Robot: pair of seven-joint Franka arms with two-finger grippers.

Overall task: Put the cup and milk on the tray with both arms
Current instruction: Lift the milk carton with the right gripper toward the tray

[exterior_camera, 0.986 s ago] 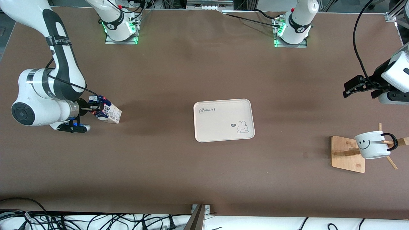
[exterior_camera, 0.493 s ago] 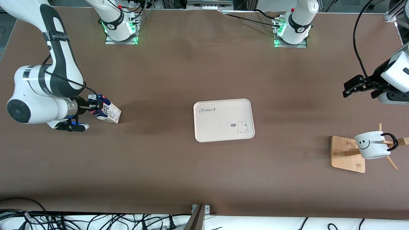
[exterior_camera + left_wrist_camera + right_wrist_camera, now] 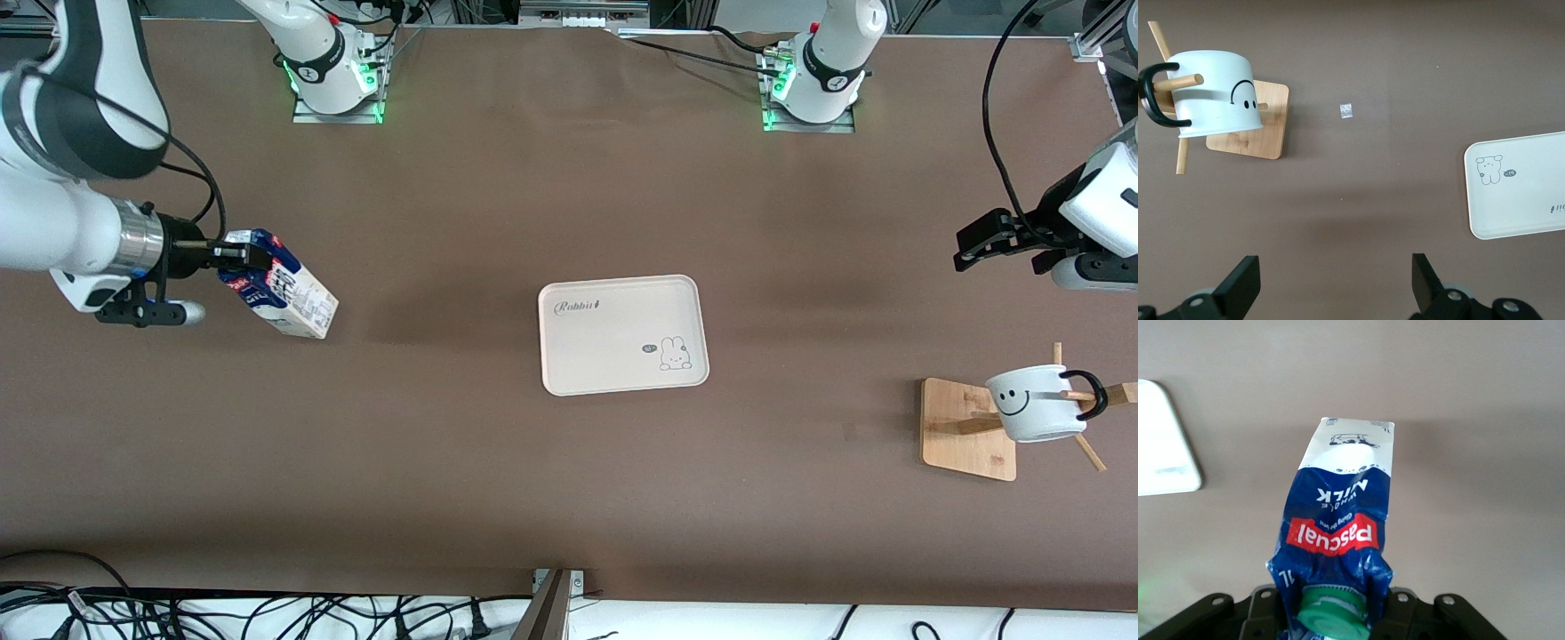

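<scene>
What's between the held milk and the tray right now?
Nothing: in the front view only bare brown table runs from the milk, gripped by the right gripper, to the tray. The right wrist view shows the same.

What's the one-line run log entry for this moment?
right gripper: shut on milk, lifted, tilted | left gripper: open, waiting | cup: on wooden rack | tray: bare
</scene>
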